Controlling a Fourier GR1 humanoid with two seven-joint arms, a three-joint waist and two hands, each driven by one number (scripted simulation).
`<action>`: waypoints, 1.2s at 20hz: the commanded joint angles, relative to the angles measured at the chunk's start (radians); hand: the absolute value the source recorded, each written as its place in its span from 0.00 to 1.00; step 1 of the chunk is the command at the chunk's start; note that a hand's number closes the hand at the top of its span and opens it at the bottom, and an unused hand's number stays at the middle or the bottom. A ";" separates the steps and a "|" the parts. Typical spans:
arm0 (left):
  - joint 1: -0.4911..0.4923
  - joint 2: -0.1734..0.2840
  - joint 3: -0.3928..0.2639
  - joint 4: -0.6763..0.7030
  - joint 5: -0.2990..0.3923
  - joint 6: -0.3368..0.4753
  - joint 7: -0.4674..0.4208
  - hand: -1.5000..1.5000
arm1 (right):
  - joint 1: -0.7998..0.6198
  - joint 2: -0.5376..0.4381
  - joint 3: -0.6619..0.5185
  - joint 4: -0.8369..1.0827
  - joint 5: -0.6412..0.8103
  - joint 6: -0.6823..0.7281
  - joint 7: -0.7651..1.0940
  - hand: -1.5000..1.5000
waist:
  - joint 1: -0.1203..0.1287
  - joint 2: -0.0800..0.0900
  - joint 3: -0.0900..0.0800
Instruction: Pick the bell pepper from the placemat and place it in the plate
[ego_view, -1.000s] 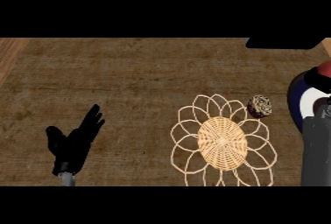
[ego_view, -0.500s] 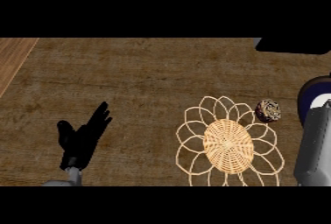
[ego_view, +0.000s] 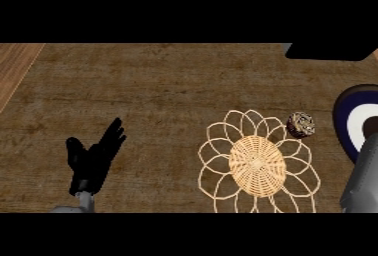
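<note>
**Cupcake sitting at the placemat's edge, my left hand resting open**

A cupcake is lying at the upper right of the placemat, a small, dark, mottled lump sitting on the outer loops of the mat and not on its woven centre. Nothing of mine is touching it.

The placemat is lying flat on the bench, a tan woven oval in the middle ringed by pale open loops like petals. Its lower loops are running off the bottom of the view.

Just to the right of the cupcake, the plate is showing only in part at the view's right edge: a dark blue rim around a white ring with a dark brown centre. It is lying apart from the cupcake, with a strip of bench between them.

My right forearm is coming up grey along the right edge, covering the lower part of the plate. My right hand is not showing anywhere here, so I cannot tell how its fingers are standing.

My left hand is resting well to the left of the placemat, near the lower edge, fingers straight and spread apart, pointing up and slightly right, thumb out to the left. It is holding nothing.

A black shape is sitting at the top right corner.
</note>
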 joint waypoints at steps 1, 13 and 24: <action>0.033 -0.004 0.010 0.069 0.006 -0.016 -0.049 0.50 | 0.023 0.014 -0.081 0.032 0.028 -0.193 0.183 1.00 | -0.022 -0.006 -0.003; 0.014 -0.013 0.033 0.065 0.005 0.009 -0.024 0.50 | -0.002 -0.149 -0.233 0.373 -0.302 -0.095 0.063 0.00 | -0.052 -0.019 -0.003; 0.026 0.002 0.038 0.044 0.005 -0.010 -0.026 0.50 | 0.074 -0.327 0.062 0.587 -0.842 -0.470 -0.284 0.00 | -0.047 -0.021 -0.001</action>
